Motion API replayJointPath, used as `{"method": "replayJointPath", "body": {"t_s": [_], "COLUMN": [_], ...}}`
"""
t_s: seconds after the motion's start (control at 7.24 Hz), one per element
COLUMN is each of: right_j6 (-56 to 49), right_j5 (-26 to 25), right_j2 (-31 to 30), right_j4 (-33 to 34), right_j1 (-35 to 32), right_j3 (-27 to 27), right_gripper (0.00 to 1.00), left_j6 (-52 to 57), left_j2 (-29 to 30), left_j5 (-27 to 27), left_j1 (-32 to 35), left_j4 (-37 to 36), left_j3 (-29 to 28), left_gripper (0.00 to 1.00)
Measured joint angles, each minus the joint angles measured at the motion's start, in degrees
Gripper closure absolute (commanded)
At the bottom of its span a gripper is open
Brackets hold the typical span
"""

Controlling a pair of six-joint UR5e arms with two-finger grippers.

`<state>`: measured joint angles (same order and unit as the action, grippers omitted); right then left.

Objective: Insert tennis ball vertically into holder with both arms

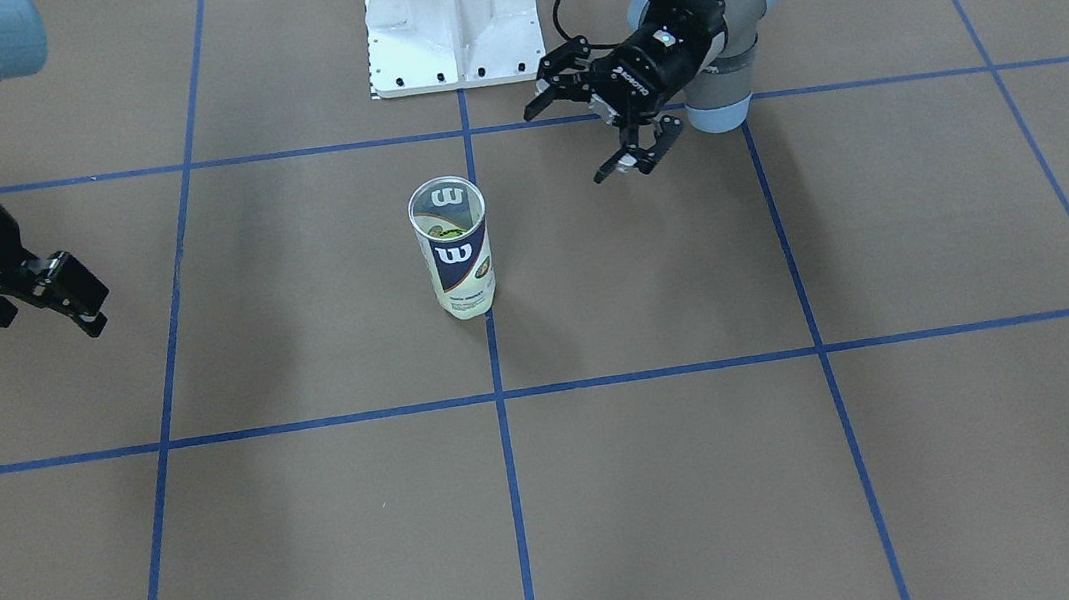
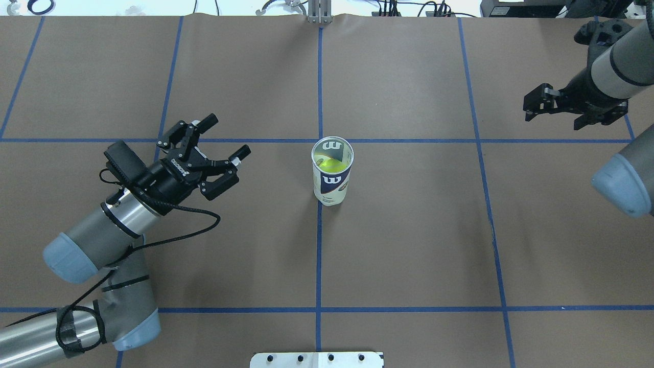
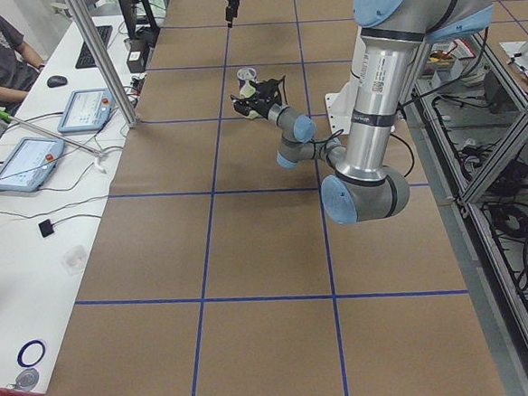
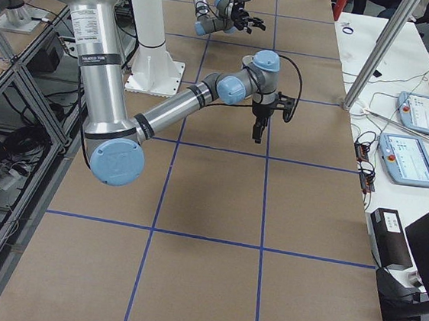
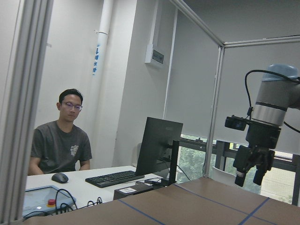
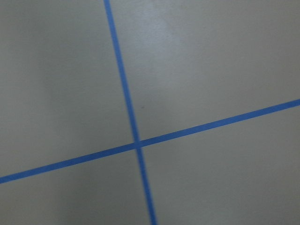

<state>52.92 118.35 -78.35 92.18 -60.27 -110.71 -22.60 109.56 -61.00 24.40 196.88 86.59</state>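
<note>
The holder (image 2: 332, 176), a clear can with a navy Wilson label, stands upright near the table's middle, and it also shows in the front-facing view (image 1: 456, 259). A yellow-green tennis ball (image 2: 329, 164) sits inside it, below the rim. My left gripper (image 2: 227, 135) is open and empty, lying roughly level, about one tile left of the holder and pointing toward it; it also shows in the front-facing view (image 1: 567, 142). My right gripper (image 2: 552, 118) is open and empty, far right of the holder and pointing down; it also shows in the front-facing view (image 1: 49, 320). The right wrist view shows only the table.
The white metal pedestal (image 1: 450, 18) stands at the robot's edge of the table, in front of the holder. Blue tape lines (image 6: 136, 143) grid the brown table. An operator (image 5: 61, 140) sits at a side desk with a keyboard and a monitor (image 5: 157, 143) beyond the table's far end.
</note>
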Motion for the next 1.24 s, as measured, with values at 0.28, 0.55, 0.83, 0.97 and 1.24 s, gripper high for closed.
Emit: {"method": "replayJointPath", "body": {"t_s": [0.28, 0.55, 0.83, 0.97, 1.24], "right_j6": [-8.1, -13.4, -16.6, -18.6, -23.1], "right_j5": [-0.1, 0.0, 0.7, 1.6, 5.8], "right_j2": [-1.8, -2.2, -2.5, -2.5, -2.9], "right_j4": [0.0, 0.0, 0.0, 0.0, -0.1], "right_j1": [-3.6, -6.5, -9.1, -10.6, -14.1], "right_j3": [2.8, 5.3, 7.3, 8.8, 11.5], "right_gripper": [0.01, 0.01, 0.01, 0.01, 0.01], "left_j6": [-6.0, -11.8, -13.2, -13.9, -14.3], "left_j2": [-1.7, -2.5, -2.5, -2.3, -1.9], "left_j5": [3.7, 4.5, -1.3, -9.1, -26.6], "left_j1": [5.0, 9.6, 15.2, 19.7, 27.9], "left_j4": [-9.6, -22.6, -36.5, -44.1, -61.7], "left_j3": [0.0, 0.1, 0.3, 0.5, 2.0], "left_gripper": [0.05, 0.02, 0.01, 0.01, 0.01]}}
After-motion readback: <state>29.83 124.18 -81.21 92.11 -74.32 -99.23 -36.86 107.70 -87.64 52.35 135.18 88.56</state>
